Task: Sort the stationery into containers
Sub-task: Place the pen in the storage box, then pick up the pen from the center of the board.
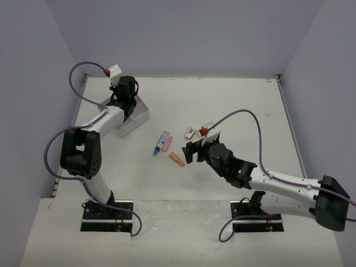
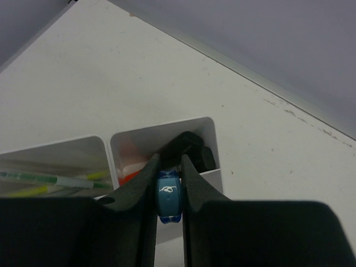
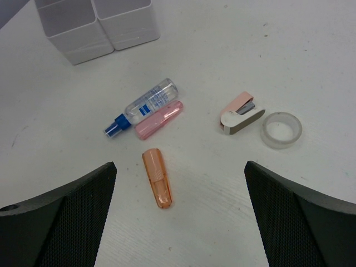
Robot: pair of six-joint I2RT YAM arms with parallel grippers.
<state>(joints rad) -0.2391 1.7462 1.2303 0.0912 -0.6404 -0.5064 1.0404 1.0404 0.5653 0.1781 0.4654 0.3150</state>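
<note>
My left gripper point(image 2: 169, 161) is shut on a blue highlighter point(image 2: 168, 196), holding it over a compartment of the white tray point(image 2: 214, 133) at the back left of the table. That compartment holds black items point(image 2: 194, 149) and something orange-red point(image 2: 129, 176); the one beside it holds thin green and yellow pens point(image 2: 55, 181). My right gripper point(image 3: 179, 166) is open, hovering above an orange highlighter point(image 3: 157, 178) that lies flat just left of its centre line. A pink highlighter point(image 3: 158, 119) and a clear tape roll point(image 3: 282, 129) lie further out.
A small clear spray bottle with a blue cap point(image 3: 142, 107) lies against the pink highlighter. A pink and white mini stapler point(image 3: 240, 113) lies next to the tape roll. The tray point(image 1: 136, 117) stands under the left wrist. Grey walls close the table on three sides.
</note>
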